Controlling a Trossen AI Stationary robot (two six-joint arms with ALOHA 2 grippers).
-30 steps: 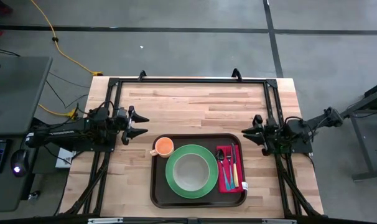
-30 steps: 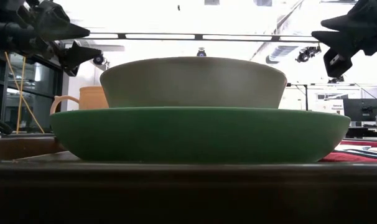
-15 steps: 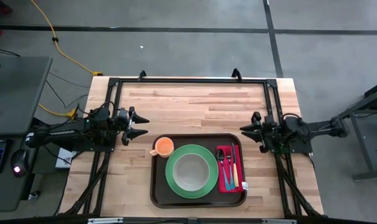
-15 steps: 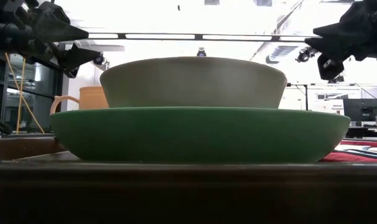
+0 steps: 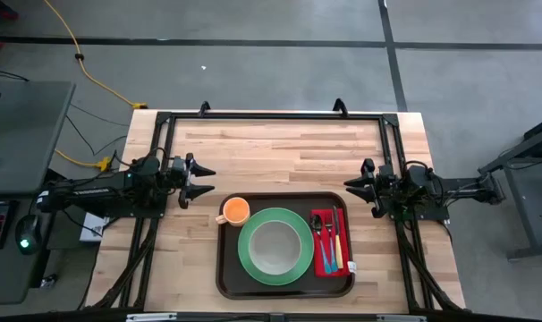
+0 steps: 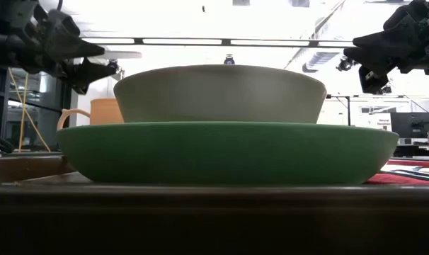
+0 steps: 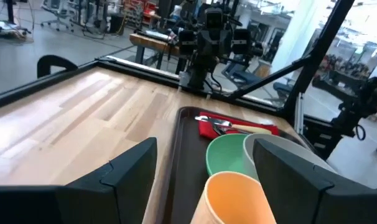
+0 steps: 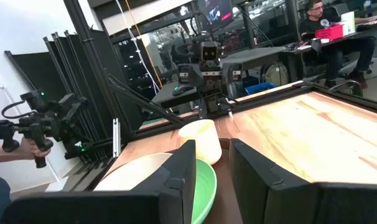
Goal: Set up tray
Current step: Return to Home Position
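Note:
The dark brown tray lies flat on the near middle of the wooden table. On it sits a green plate with a grey bowl inside. An orange cup stands on the tray's far left corner. A magenta napkin lies on its right side, bearing a spoon, fork and knife. My left gripper hovers open just left of the cup. My right gripper hovers open beyond the tray's far right corner. Both stand above the table in the low view.
A black frame rail runs along the table's far edge and down both sides. Bare wood fills the far half. In the right wrist view a person's hand holds a device beyond the table, and another person sits at a desk.
The right arm has stretched its elbow out toward the right, and its gripper has shifted slightly toward the far edge and levelled. The left gripper has stayed almost where it was. The tray and its contents have stayed put.

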